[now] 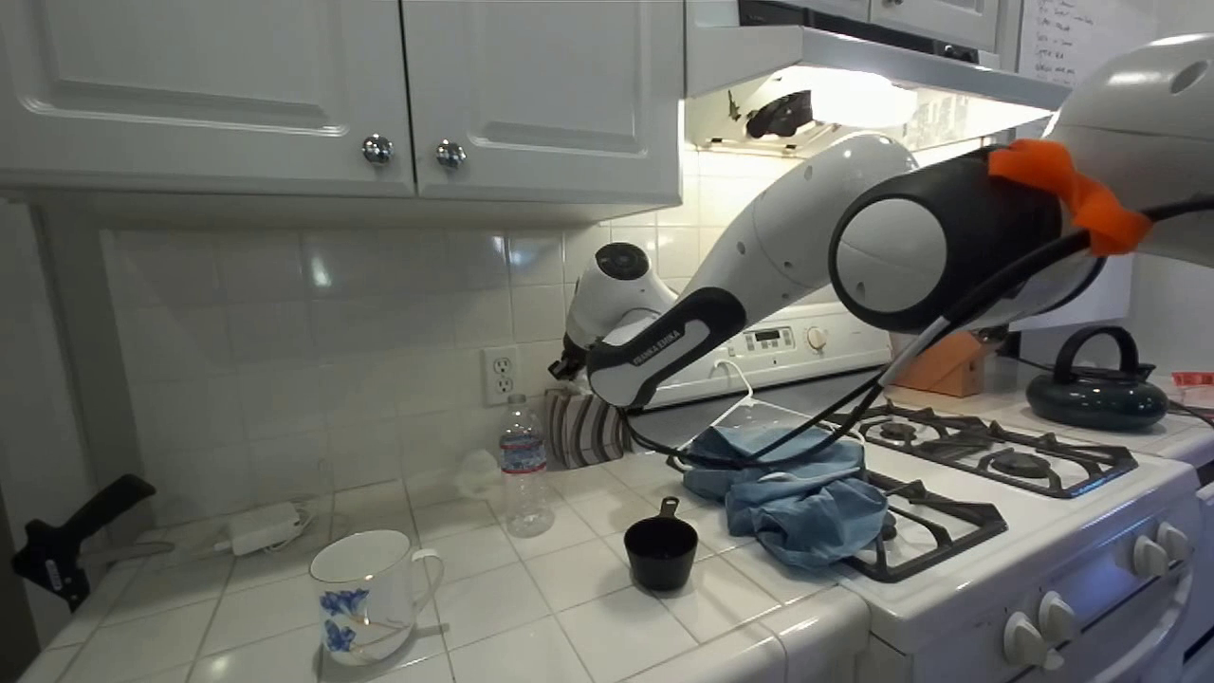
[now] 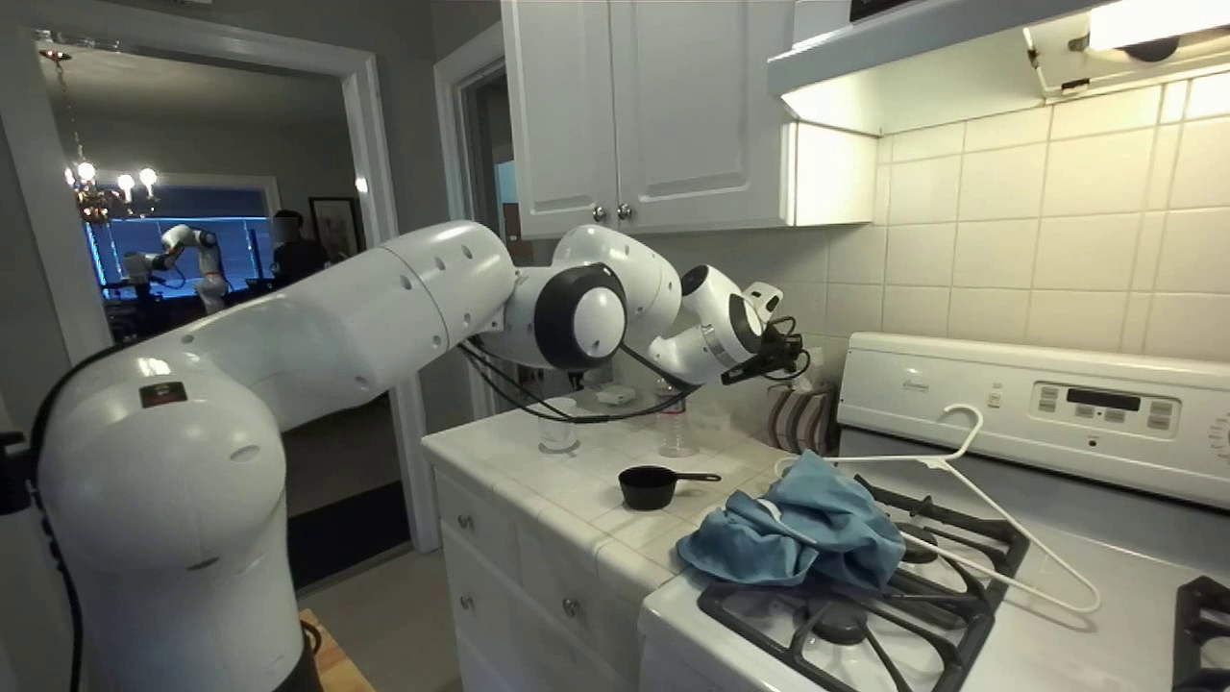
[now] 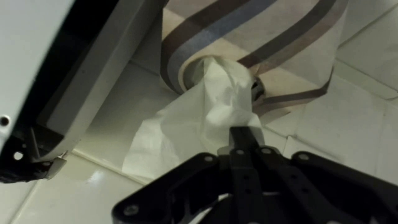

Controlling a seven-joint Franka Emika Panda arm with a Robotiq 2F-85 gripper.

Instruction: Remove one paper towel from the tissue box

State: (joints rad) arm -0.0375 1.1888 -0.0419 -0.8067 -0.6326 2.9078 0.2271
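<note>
The tissue box point(image 3: 279, 59), beige with wavy brown and grey stripes, stands on the counter against the back wall. It also shows in both exterior views point(image 1: 583, 427) point(image 2: 802, 420). A white paper towel point(image 3: 220, 102) comes out of the box's round opening and spreads below it in the wrist view. My gripper point(image 3: 244, 133) is above the box, its fingers shut together on the bunched towel near the tips. The towel's lower end still sits in the opening. In an exterior view the gripper point(image 2: 769, 351) is dark and small, and its fingertips are hard to make out.
A water bottle point(image 1: 524, 465) stands beside the box. A black measuring cup point(image 1: 661, 547) and a floral mug point(image 1: 365, 598) are on the counter. A blue cloth point(image 1: 806, 493) with a white hanger point(image 2: 947, 461) lies on the stove. Cabinets point(image 1: 541, 104) hang above.
</note>
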